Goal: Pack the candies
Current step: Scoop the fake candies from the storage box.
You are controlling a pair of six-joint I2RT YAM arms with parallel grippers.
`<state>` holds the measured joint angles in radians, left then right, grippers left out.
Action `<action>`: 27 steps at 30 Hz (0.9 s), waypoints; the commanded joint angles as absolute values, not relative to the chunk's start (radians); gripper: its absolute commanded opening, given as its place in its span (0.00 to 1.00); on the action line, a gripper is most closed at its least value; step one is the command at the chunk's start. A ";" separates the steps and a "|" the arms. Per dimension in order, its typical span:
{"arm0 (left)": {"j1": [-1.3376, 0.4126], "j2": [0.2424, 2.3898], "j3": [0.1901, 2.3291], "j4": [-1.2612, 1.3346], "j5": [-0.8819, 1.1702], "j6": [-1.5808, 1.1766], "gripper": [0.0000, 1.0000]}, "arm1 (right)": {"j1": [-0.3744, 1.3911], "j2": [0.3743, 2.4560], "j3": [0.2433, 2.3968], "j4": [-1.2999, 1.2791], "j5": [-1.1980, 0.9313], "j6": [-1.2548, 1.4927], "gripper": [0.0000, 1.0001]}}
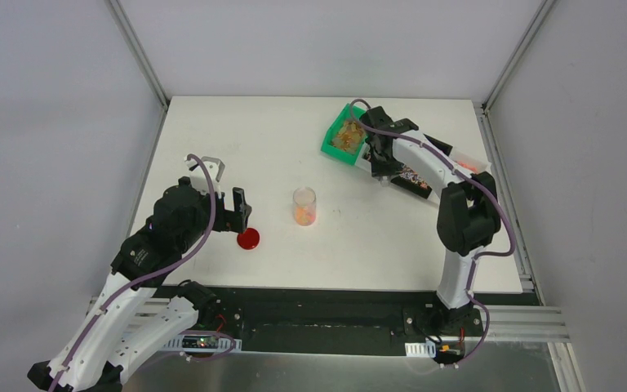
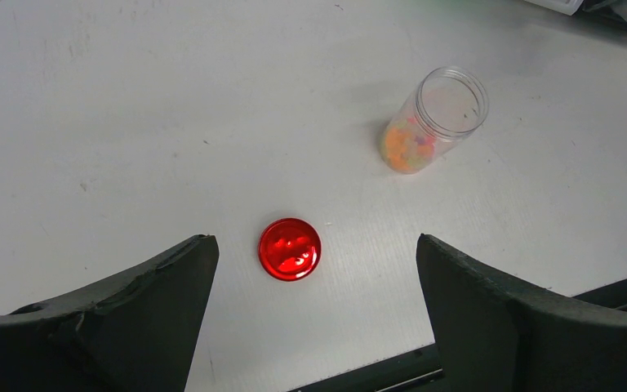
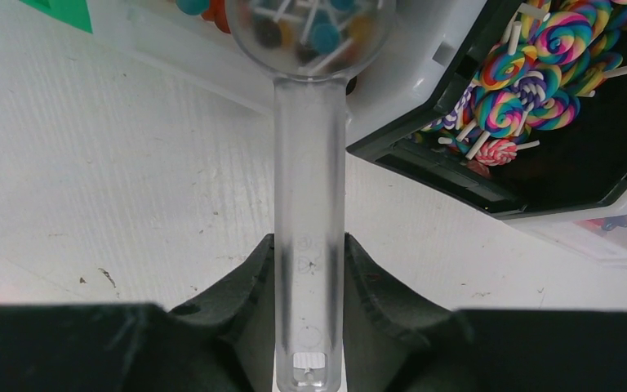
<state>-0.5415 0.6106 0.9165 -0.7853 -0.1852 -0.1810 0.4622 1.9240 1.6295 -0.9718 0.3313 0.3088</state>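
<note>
Several faint unreadable marks (image 3: 304, 263) on scoop handle (image 3: 310, 147) in right pincer (image 3: 309, 251)

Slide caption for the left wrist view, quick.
Open left gripper hovers over red lid; uncapped jar holds candies.

Jar (image 1: 304, 206) upright mid-table (image 1: 212, 147), candies (image 1: 304, 216) in its bottom; lid (image 1: 248, 238) flat at its near left; bin (image 1: 327, 148) behind-right, lollipop tray (image 3: 441, 167) beside it.

Red lid (image 2: 290, 248); orange, pink, perhaps amber candies (image 2: 406, 147)
</note>
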 commanded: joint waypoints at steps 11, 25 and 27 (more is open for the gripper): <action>-0.534 0.614 0.911 -0.752 -0.210 -0.162 0.96 | 0.509 1.804 1.547 -0.914 0.391 0.352 0.00; -0.534 0.614 0.911 -0.753 -0.214 -0.162 0.96 | 0.530 1.726 1.469 -0.862 0.429 0.374 0.00; -0.535 0.613 0.911 -0.753 -0.214 -0.163 0.96 | 0.531 1.710 1.449 -0.850 0.437 0.376 0.00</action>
<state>-0.5415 0.6147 0.9165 -0.7853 -0.2043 -0.1738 0.5198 1.7927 1.4738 -0.8906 0.4114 0.3504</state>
